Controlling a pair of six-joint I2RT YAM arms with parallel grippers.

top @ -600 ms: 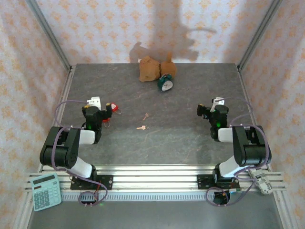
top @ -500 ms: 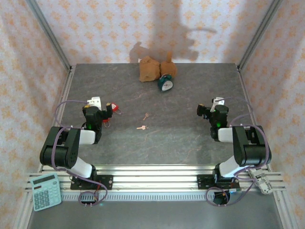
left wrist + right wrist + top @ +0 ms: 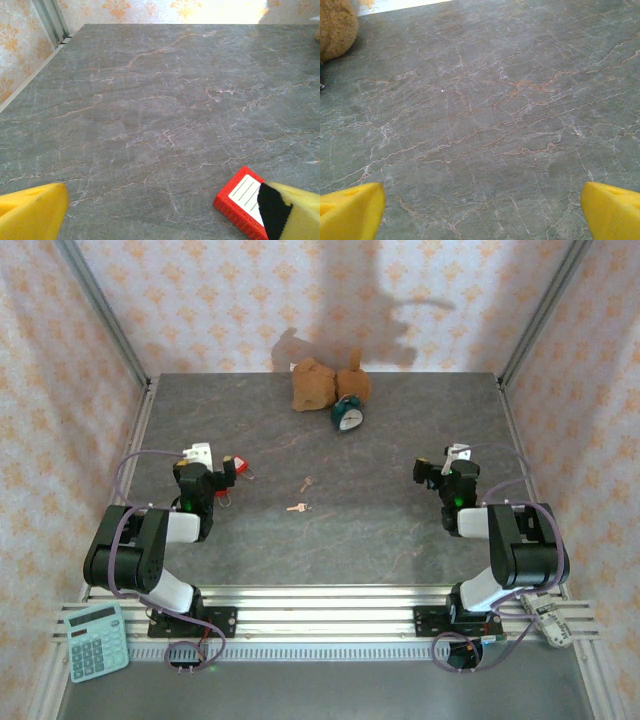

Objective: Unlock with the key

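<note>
Two small, flat, pale pinkish metal pieces lay near the middle of the surface [image 3: 400, 530] – a key [image 3: 307, 483] and, just nearer the arms, a second key [image 3: 296, 507], apart from each other and well clear of both arms. The surface was grey stone-patterned, veined with thin rust and white lines. A red block [image 3: 240, 200] with a white lined label, rectangular and plastic-looking, lay flat just beside the left gripper [image 3: 162, 215], one corner hidden behind its right finger. That gripper's yellow fingers [image 3: 30, 210] stood spread wide, holding nothing. The right gripper [image 3: 482, 207] was likewise fully spread over bare stone – nothing between its jaws. At the far edge sat a brown fuzzy plush toy [image 3: 315, 383] and a teal round object [image 3: 347, 417].
</note>
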